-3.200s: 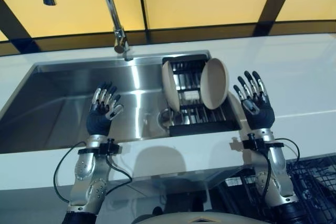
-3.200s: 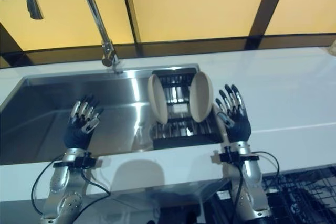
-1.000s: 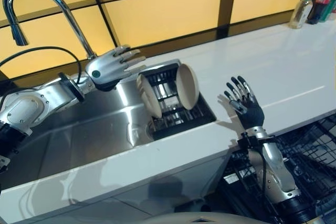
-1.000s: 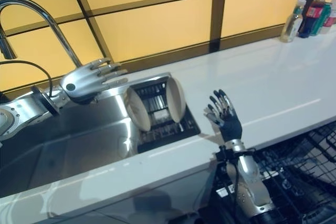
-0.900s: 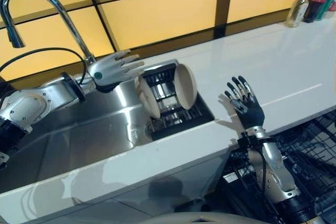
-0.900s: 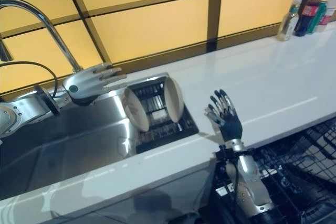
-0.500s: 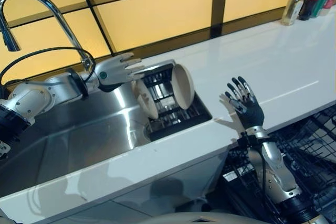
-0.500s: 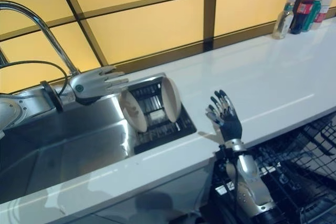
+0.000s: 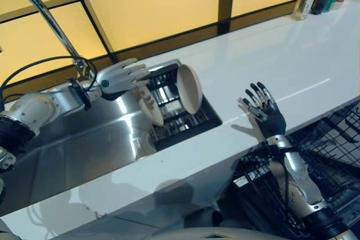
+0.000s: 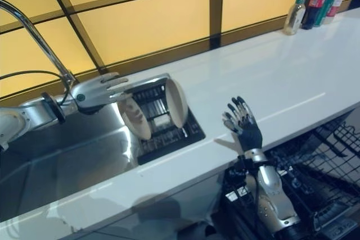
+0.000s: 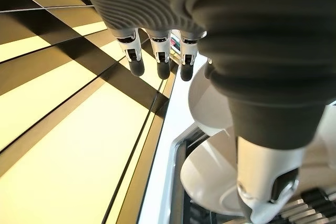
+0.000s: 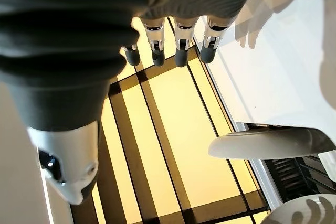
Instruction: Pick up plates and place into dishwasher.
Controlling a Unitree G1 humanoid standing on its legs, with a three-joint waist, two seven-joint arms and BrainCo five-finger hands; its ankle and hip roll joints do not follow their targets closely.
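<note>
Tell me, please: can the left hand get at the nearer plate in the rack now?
Probably yes. The left hand hovers open just above the nearer plate, standing on edge in the rack, with nothing between them.

Brushed steel, glossy white counter, matt plates

The sink [image 9: 84, 150] is brushed steel with soft reflections; the tap [image 9: 42, 7] is polished chrome. The counter [image 9: 264, 54] looks smooth, glossy white. Two plates [image 9: 189, 88] have a smooth, matt cream glaze and stand in a black slatted rack [image 9: 180, 125]. The left hand [image 9: 118, 76] is silver metal-look; the right hand [image 9: 269, 117] shows a dark, matt ribbed cover. The basket [image 9: 332, 150] is thin black wire.
</note>
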